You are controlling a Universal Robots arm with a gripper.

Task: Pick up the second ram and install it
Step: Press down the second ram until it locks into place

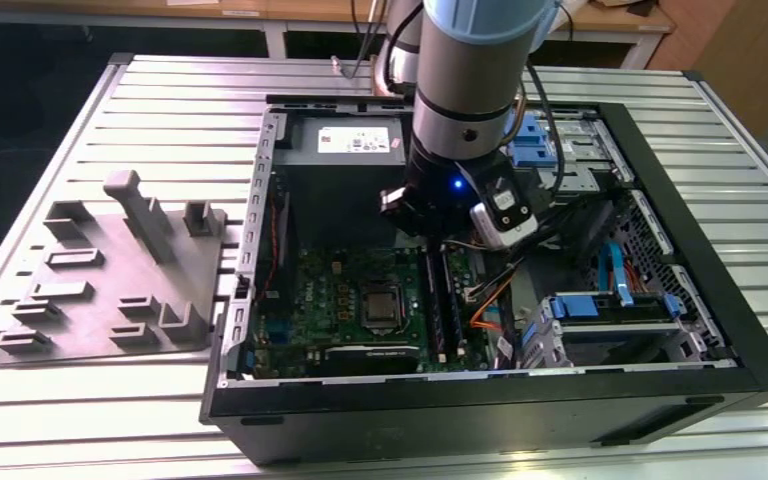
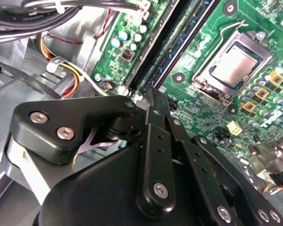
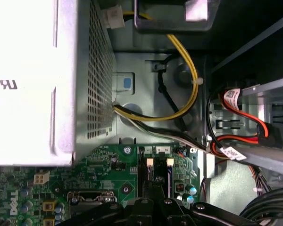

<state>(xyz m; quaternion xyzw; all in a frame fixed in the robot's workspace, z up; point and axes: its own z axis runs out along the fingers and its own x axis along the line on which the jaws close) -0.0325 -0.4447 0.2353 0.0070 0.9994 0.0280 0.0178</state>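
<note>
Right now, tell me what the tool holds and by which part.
Nothing: the tool hangs over the motherboard slots, its jaws shut and empty.

Ribbed metal table (image 1: 157, 100) (matt grey)

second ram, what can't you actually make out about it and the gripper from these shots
- Second ram: no stick can be picked out. In the exterior view the arm hides the slots' upper end; whether each slot is filled is too dark to tell.
- Gripper fingertips: these can be made out past its own black linkage in the second wrist view, and the gripper is shut.
- Slots in the first wrist view: cut off by the gripper body at the frame edge.
</note>
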